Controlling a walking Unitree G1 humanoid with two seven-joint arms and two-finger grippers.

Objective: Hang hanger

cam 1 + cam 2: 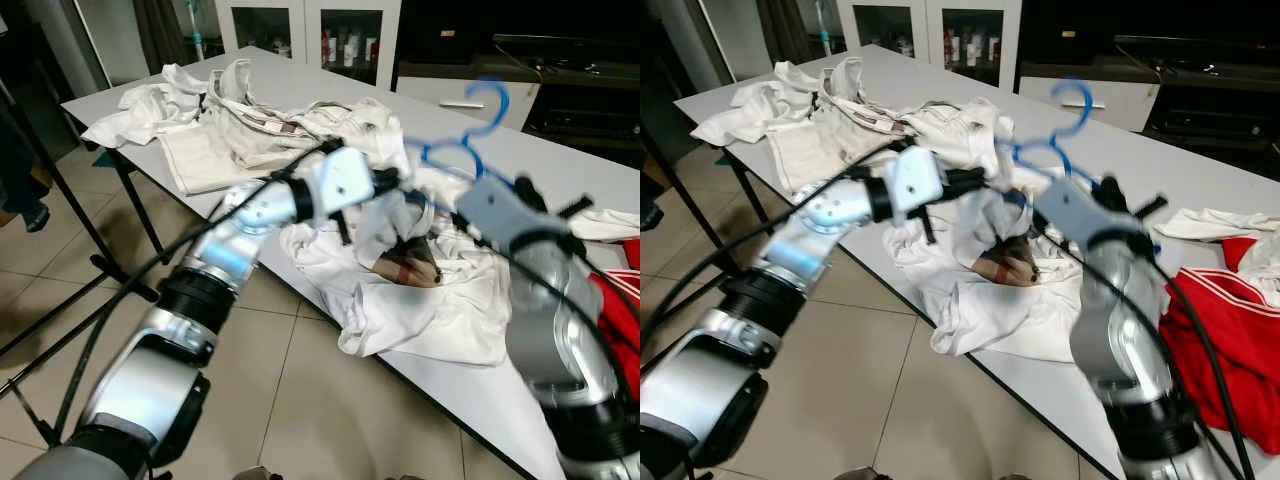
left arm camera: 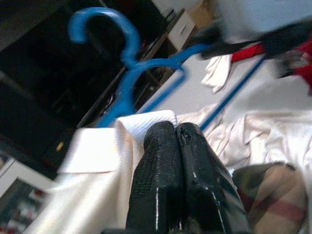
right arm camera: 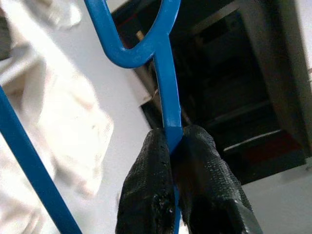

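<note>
Blue hanger (image 1: pixel 462 135) is up in the air above the worktop (image 1: pixel 560 170), hook at 12 o'clock, shoulders angling down toward the white shirt (image 1: pixel 420 290) heaped at the worktop's near edge. Right gripper (image 3: pixel 170 141) has its jaws clamped on the hanger's blue bar, pinched tight w/ no gap showing in the right wrist view. Left gripper (image 2: pixel 178 134) has jaws pressed shut on a fold of the shirt's collar area, lifting it just below the hanger neck, fabric bunched over the fingertips. Shirt's plaid inner lining (image 1: pixel 410 265) shows at 6 o'clock of the hanger. Outward: more pale clothes (image 1: pixel 220 120) piled at 10 o'clock on the worktop, a red garment (image 1: pixel 1215 330) at 4 o'clock near the right arm, a glass-door cabinet (image 1: pixel 305 30) at 12 o'clock beyond, a dark rack frame (image 1: pixel 60 220) at 9 o'clock over the tiled floor. Step in hand, as I read it: threading a hanger shoulder into the shirt's neck opening. To do it well, keep the collar held open & taut w/ the left, tilt one hanger arm down into the opening first, then level it; don't twist the bar in the right's pinch, it looks a narrow hold and could slip.
</note>
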